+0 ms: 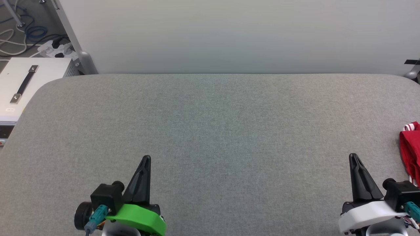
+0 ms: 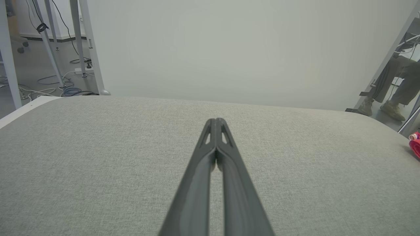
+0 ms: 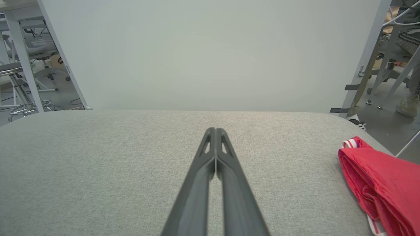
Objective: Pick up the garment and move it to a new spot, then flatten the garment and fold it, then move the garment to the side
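Observation:
The garment (image 1: pixel 410 151) is a red folded bundle with red-white striped trim, lying at the far right edge of the grey table (image 1: pixel 210 131). It shows again at the right of the right wrist view as the garment (image 3: pixel 380 183), and as a small red patch of garment (image 2: pixel 415 144) in the left wrist view. My right gripper (image 1: pixel 353 157) is shut and empty, just left of the garment and apart from it. At the lower left my left gripper (image 1: pixel 146 159) is shut on nothing, far from the garment. Both grippers' fingertips (image 2: pixel 216 122) (image 3: pixel 215 131) meet.
A pale partition wall (image 1: pixel 229 32) stands behind the table's far edge. A white case with a black handle (image 1: pixel 23 85) sits off the table's left corner, with cables and a power strip (image 1: pixel 54 49) on the floor. A seated person's legs (image 2: pixel 393 88) appear at the far right.

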Available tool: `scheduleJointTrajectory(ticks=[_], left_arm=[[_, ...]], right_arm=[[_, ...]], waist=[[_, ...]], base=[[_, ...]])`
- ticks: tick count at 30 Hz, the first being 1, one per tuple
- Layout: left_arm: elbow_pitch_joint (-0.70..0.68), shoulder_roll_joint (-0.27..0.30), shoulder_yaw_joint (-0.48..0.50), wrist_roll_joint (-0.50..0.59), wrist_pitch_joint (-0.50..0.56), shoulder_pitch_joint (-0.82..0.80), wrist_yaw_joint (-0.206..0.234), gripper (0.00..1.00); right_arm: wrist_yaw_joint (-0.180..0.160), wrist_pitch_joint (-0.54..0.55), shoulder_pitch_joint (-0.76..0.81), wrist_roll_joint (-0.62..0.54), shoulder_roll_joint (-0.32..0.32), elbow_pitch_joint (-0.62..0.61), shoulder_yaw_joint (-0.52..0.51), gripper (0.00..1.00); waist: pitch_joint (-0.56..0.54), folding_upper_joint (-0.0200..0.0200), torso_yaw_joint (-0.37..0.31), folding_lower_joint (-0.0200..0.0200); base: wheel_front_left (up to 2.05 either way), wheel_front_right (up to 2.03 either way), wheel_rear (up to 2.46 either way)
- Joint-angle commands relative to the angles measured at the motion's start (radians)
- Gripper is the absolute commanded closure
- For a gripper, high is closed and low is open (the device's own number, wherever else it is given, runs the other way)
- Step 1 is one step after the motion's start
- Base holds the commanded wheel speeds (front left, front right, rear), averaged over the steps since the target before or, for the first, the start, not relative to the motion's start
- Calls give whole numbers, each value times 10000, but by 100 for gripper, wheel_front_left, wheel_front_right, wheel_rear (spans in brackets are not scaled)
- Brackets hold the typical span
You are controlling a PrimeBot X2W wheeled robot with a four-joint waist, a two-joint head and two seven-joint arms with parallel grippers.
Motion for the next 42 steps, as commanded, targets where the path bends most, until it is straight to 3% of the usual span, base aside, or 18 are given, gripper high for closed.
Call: scheduleJointTrajectory(ticks=[1, 42], left_arm=[[-52, -24, 29, 135, 63, -87, 63, 100], [-316, -53, 426, 958, 885, -228, 476, 100]], right_arm=[[-3, 51, -122, -125, 67, -62, 43, 100], [-7, 862, -318, -593, 236, -187, 263, 100]], waist=[[1, 0, -5, 0], [25, 0, -165, 0]], base=[[0, 0, 0], [0, 0, 0]])
